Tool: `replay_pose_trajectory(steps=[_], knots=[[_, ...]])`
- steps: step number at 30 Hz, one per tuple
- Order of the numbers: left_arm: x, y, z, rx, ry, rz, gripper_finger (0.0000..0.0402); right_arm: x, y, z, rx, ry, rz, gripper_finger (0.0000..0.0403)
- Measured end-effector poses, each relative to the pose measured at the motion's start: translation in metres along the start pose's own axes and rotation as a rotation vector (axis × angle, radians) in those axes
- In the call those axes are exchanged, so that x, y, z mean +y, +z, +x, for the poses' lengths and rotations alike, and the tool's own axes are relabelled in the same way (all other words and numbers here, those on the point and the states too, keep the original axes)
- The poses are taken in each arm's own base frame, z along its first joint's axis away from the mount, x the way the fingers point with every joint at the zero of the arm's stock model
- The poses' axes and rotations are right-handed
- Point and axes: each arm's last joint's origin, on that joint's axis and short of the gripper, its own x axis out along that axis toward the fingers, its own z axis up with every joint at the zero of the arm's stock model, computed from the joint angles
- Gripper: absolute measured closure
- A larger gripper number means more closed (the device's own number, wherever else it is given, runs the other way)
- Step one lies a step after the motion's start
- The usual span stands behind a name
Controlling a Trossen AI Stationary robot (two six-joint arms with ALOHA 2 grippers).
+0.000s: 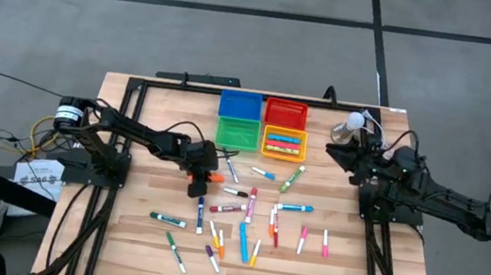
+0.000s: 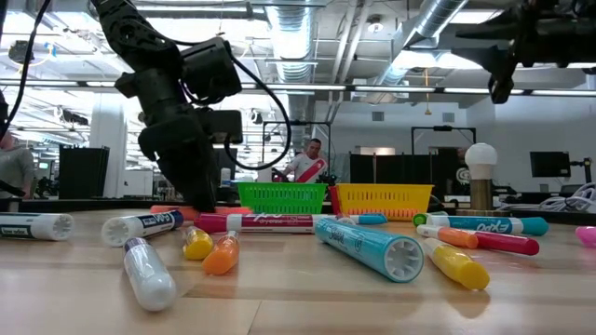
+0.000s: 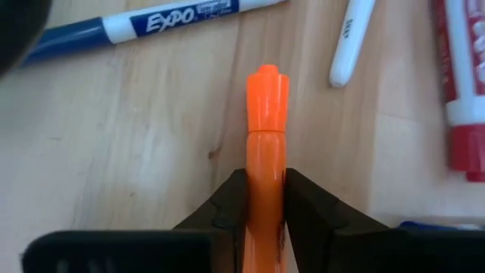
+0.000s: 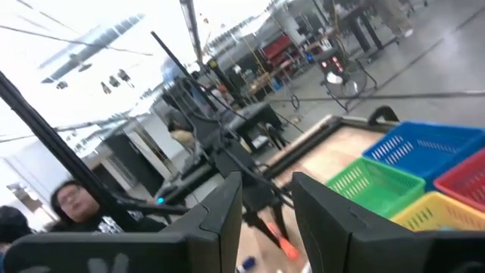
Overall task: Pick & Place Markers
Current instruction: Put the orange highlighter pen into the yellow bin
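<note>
Many markers lie scattered on the wooden table, at its middle and near side. My left gripper reaches down at the scatter's far left and is shut on an orange marker, which shows as an orange stub beside the fingers. A blue-capped marker and a red one lie close by on the wood. My right gripper waits raised at the table's right, open, with nothing between its fingers. My left gripper pinches the orange marker's barrel between its two fingers, just behind the capped end. The fingers come slanting down from above and lie across the marker. The marker lies low along the table top; whether it is lifted clear I cannot tell.
Four square bins stand at the far middle: blue, red, green and yellow, the yellow holding some markers. A small white lamp stands at the far right. Black frame rails run along the table's sides.
</note>
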Motion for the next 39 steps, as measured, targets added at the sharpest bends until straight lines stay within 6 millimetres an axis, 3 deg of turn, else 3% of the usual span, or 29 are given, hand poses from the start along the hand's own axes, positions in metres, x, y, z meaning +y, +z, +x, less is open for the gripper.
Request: replay_pose_trajectory(steps=[14, 18, 25, 32, 39], knots=[[-0.002, 0.011, -0.001, -0.103, -0.106, -0.106, 0.0331, 0.002, 0.003, 0.0, -0.03, 0.018, -0.006, 0.0295], [-0.002, 0.016, -0.011, -0.154, -0.114, -0.119, 0.0333, 0.001, 0.003, 0.0, -0.027, 0.012, -0.021, 0.0295], [0.002, 0.031, -0.061, -0.362, -0.127, -0.174, 0.0333, 0.001, 0.003, 0.0, -0.035, -0.003, -0.04, 0.0295], [0.003, 0.049, -0.121, -0.727, -0.173, -0.21, 0.0332, 0.003, 0.009, 0.001, -0.124, -0.017, -0.071, 0.0295], [0.002, 0.063, -0.144, -0.983, -0.193, -0.208, 0.0332, 0.003, 0.01, 0.01, -0.14, -0.027, -0.07, 0.0295]])
